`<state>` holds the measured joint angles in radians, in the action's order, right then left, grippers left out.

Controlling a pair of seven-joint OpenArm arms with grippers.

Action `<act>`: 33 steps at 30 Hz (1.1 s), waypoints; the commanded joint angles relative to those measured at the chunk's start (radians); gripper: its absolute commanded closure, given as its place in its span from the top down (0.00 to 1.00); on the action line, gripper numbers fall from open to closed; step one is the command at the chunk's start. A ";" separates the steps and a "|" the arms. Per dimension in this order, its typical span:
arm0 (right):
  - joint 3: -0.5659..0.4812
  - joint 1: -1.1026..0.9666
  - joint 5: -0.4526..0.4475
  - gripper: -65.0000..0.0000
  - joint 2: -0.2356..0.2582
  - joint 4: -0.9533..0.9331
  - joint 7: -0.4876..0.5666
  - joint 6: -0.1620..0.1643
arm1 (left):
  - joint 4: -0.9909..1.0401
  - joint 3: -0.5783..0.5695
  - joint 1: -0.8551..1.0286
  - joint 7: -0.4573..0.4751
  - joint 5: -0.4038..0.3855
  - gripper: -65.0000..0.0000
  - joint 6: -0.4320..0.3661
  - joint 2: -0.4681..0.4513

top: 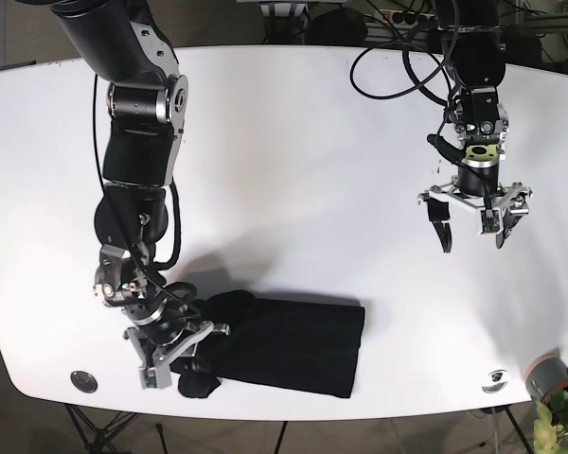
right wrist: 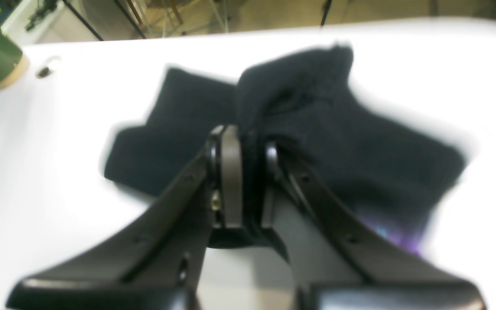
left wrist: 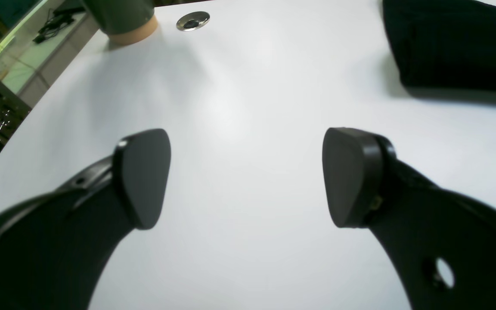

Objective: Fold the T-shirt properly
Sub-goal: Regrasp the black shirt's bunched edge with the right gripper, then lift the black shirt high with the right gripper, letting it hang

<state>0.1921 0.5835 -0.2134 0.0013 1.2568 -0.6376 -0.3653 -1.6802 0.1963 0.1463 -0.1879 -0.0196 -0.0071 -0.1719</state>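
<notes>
The black T-shirt (top: 284, 347) lies folded in a compact strip near the table's front edge in the base view. My right gripper (top: 191, 352) is shut on a raised fold of the T-shirt (right wrist: 299, 107) at its left end, and the cloth bunches up between the fingers (right wrist: 230, 176). My left gripper (top: 473, 236) hangs open over bare table at the right, well away from the shirt. In the left wrist view its fingertips (left wrist: 144, 176) stand wide apart with nothing between them, and a corner of the T-shirt (left wrist: 454, 43) shows at the top right.
A white table (top: 293, 161) carries everything. Round metal grommets sit at its front left (top: 83, 381) and front right (top: 494, 380). A potted plant in a green pot (top: 555, 380) stands at the front right corner. Cables hang at the back right.
</notes>
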 commanded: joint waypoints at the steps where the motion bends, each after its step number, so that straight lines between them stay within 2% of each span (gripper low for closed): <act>1: -0.001 0.039 -0.014 0.03 0.004 0.157 -0.043 -0.024 | -0.044 0.004 -0.007 0.034 0.000 0.80 -0.004 -0.008; 7: -0.003 0.051 -0.010 0.03 0.016 0.418 -0.207 -0.142 | -0.074 0.004 -0.006 0.034 -0.003 0.80 -0.004 0.002; 9: -0.026 0.049 -0.016 0.03 0.056 0.507 -0.238 -0.203 | -0.099 0.005 -0.006 0.034 -0.003 0.80 -0.004 0.024; 12: -0.087 0.046 -0.016 0.03 0.113 0.616 -0.248 -0.234 | -0.126 0.007 -0.003 0.034 -0.003 0.80 -0.004 0.036; 17: -0.158 0.049 -0.019 0.03 0.185 0.746 -0.253 -0.242 | -0.159 0.004 0.017 0.034 -0.003 0.80 -0.004 0.038; 19: -0.161 0.069 -0.048 0.03 0.220 0.779 -0.255 -0.242 | -0.180 0.005 0.036 0.034 -0.003 0.80 -0.004 0.054; 22: -0.139 0.129 -0.117 0.03 0.286 0.775 -0.282 -0.242 | -0.209 0.005 0.049 0.034 -0.003 0.80 -0.004 0.073; 25: -0.121 0.215 -0.177 0.03 0.332 0.774 -0.316 -0.242 | -0.229 0.009 0.063 0.034 -0.003 0.80 -0.004 0.087; 30: -0.130 0.372 -0.200 0.03 0.391 0.748 -0.336 -0.242 | -0.234 0.009 0.071 0.034 -0.003 0.80 -0.004 0.085; 33: -0.173 0.478 -0.218 0.03 0.421 0.717 -0.348 -0.242 | -0.234 0.004 0.075 0.034 -0.001 0.80 -0.004 0.085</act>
<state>0.0360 0.9691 -0.4145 0.3965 1.9865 -1.0012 -0.6102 -1.8919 0.2020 0.2256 -0.1844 -0.0227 -0.0078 -0.0788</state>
